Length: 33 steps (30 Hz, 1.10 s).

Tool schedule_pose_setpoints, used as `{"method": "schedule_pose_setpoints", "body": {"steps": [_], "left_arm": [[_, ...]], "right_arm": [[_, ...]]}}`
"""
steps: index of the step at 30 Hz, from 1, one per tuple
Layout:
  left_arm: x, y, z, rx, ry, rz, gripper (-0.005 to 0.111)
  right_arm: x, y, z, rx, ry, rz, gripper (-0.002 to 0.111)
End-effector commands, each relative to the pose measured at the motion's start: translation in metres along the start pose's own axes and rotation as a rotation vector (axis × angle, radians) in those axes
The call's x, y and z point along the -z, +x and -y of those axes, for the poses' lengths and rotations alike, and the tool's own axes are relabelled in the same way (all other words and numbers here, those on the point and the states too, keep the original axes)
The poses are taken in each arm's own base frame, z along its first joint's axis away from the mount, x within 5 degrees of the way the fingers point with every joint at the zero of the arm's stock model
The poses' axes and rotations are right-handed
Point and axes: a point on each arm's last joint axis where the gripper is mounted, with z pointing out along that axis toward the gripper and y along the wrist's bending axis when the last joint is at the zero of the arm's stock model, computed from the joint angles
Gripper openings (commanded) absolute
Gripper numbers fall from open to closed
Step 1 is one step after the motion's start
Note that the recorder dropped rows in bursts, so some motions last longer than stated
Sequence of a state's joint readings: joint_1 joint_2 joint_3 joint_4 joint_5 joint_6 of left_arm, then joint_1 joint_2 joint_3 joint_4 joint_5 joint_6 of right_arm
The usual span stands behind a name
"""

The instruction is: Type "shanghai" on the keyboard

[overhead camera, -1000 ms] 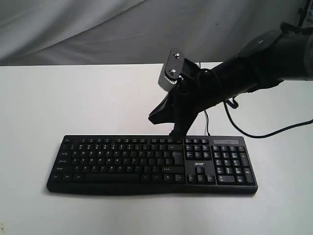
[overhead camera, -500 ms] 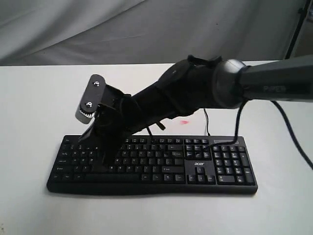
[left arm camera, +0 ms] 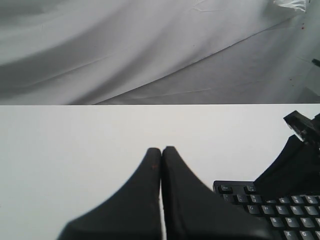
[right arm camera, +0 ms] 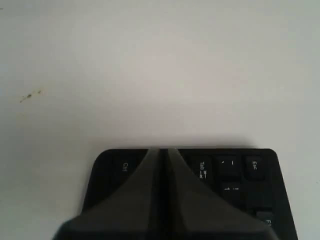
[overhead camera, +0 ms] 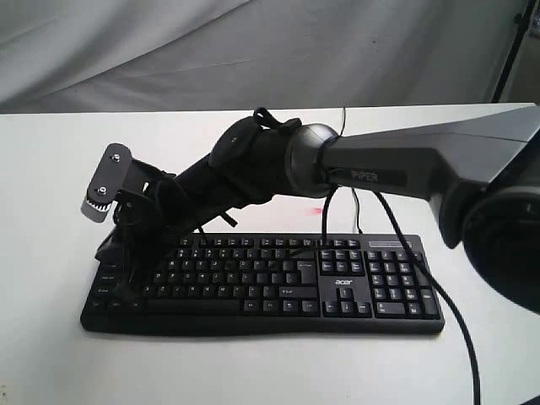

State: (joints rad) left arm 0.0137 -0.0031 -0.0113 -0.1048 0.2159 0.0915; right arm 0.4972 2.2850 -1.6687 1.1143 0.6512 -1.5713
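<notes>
The wide black keyboard (overhead camera: 337, 283) lies across the white table, number pad and acer logo at its right end. My right arm reaches far across it to the left. The right gripper (overhead camera: 128, 292) is shut and empty, pointing down at the keyboard's left end. In the right wrist view the right gripper (right arm camera: 162, 150) covers the outermost key column of the keyboard (right arm camera: 235, 175), between Ctrl and Tab. I cannot tell whether it touches a key. In the left wrist view the left gripper (left arm camera: 161, 149) is shut and empty over bare table, beside the Esc corner of the keyboard (left arm camera: 280, 205).
The white table (overhead camera: 51, 169) extends all around the keyboard, with grey cloth (overhead camera: 169, 51) behind it. A thin black cable (overhead camera: 354, 211) runs back from the keyboard, near a small red mark (overhead camera: 319, 211). The right arm's link (overhead camera: 396, 173) spans the table's middle.
My right gripper has swept left along the keyboard, from near the number pad, past the left-middle keys, to its left end. The keyboard has not moved.
</notes>
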Motion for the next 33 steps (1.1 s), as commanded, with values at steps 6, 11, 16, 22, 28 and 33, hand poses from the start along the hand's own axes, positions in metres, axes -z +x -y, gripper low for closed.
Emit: {"method": "schedule_pose_setpoints", "body": {"steps": [6, 11, 16, 22, 28, 33], "left_arm": [[0.0, 0.0, 0.0, 0.005, 0.005, -0.001, 0.001], [0.0, 0.0, 0.0, 0.005, 0.005, -0.001, 0.001], [0.0, 0.0, 0.0, 0.005, 0.005, -0.001, 0.001], [0.0, 0.0, 0.0, 0.005, 0.005, -0.001, 0.001], [0.0, 0.0, 0.0, 0.005, 0.005, -0.001, 0.001], [0.0, 0.0, 0.0, 0.005, 0.005, -0.001, 0.001]], "right_arm": [[-0.002, 0.007, 0.002, 0.025, 0.018, -0.078, 0.0], [-0.003, 0.008, 0.004, 0.022, 0.031, -0.083, 0.0], [-0.003, 0.011, 0.004, 0.034, 0.04, -0.107, 0.0], [-0.003, 0.013, 0.004, 0.045, 0.036, -0.124, 0.0], [-0.007, 0.017, 0.004, 0.039, 0.031, -0.132, 0.0], [-0.007, 0.018, 0.004, 0.05, 0.03, -0.138, 0.0]]}}
